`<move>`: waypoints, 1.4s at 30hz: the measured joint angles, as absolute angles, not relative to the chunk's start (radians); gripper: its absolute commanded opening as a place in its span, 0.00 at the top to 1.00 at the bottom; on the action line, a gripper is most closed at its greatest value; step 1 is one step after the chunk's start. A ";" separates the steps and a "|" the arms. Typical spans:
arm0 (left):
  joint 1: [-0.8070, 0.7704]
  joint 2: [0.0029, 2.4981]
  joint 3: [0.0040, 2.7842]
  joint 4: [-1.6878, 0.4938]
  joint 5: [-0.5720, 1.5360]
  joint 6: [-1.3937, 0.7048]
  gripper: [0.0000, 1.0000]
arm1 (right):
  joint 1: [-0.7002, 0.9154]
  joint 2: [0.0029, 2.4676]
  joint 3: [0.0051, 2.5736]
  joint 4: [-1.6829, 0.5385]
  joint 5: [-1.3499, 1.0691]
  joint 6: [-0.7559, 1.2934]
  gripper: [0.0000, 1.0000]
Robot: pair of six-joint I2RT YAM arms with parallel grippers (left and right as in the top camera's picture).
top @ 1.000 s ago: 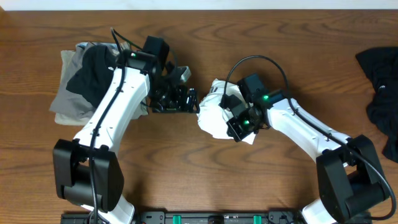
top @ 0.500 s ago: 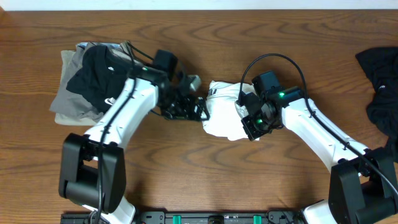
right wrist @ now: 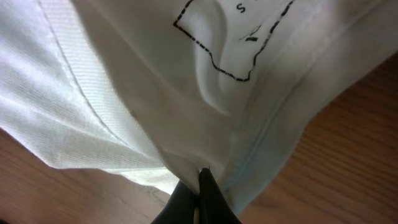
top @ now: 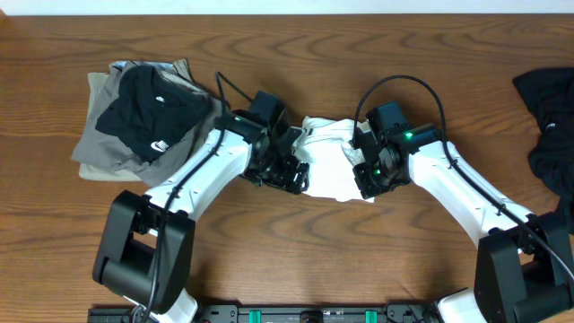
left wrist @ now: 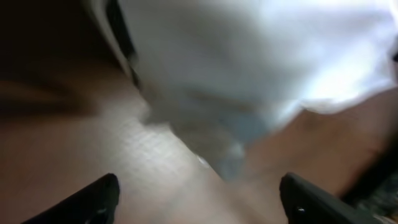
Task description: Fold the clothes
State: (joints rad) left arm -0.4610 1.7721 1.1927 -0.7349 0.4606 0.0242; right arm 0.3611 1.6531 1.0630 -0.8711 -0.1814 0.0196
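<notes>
The white T-shirt (top: 330,163) lies bunched on the wooden table between my two arms. My right gripper (top: 367,176) is at its right edge, shut on a fold of the white fabric (right wrist: 186,124). In the right wrist view the jaws of this gripper (right wrist: 199,194) pinch the cloth just below a dashed black print (right wrist: 231,45). My left gripper (top: 289,170) stands at the shirt's left edge. It is open, its two dark fingertips (left wrist: 93,200) wide apart over bare wood, and the blurred white shirt (left wrist: 249,62) sits just beyond this gripper (left wrist: 199,200).
A pile of grey and khaki clothes (top: 103,144) with a black garment (top: 143,108) on top sits at the table's left. Another black garment (top: 549,135) lies crumpled at the right edge. Bare wood runs along the near side.
My left arm has swung right from beside the pile up to the shirt's left edge. The right gripper has shifted right and slightly up, dragging the shirt with it.
</notes>
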 measured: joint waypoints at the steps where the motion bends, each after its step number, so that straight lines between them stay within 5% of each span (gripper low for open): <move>1: -0.469 1.774 1.192 -0.710 0.432 0.024 0.26 | 0.361 1.653 1.063 -0.871 -0.181 0.020 0.99; 6: -0.499 1.798 1.190 -0.591 0.323 0.031 0.38 | 0.361 1.653 1.063 -0.873 -0.186 0.022 0.99; 11: -0.501 1.839 1.190 -0.570 0.271 0.048 0.87 | 0.361 1.653 1.063 -0.894 -0.186 0.023 0.99; 13: -0.503 1.851 1.190 -0.580 0.265 0.059 0.94 | 0.360 1.653 1.063 -0.907 -0.183 0.025 0.99; 18: -0.508 1.856 1.190 -0.638 0.263 0.069 0.94 | 0.344 1.653 1.063 -0.936 -0.174 0.037 0.96; 23: -0.507 1.856 1.190 -0.741 0.251 0.069 0.93 | 0.316 1.653 1.063 -0.955 -0.162 0.020 0.67; 26: -0.505 1.856 1.190 -0.762 0.243 0.072 0.73 | 0.311 1.653 1.063 -0.950 -0.170 -0.008 0.67; 34: -0.505 1.796 1.189 -0.784 0.228 0.069 0.41 | 0.311 1.622 1.062 -0.767 -0.409 -0.070 0.74; 37: -0.505 1.721 1.189 -0.785 0.228 0.065 0.36 | 0.312 1.620 1.062 -0.663 -0.451 -0.028 0.76; 42: -0.505 1.637 1.189 -0.765 0.229 0.061 0.37 | 0.312 1.629 1.061 -0.506 -0.429 0.066 0.63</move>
State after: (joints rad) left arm -0.5049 1.6375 1.1892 -0.7647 0.2287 0.0608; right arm 0.3122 1.6287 1.0615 -0.5060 -0.4286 0.0658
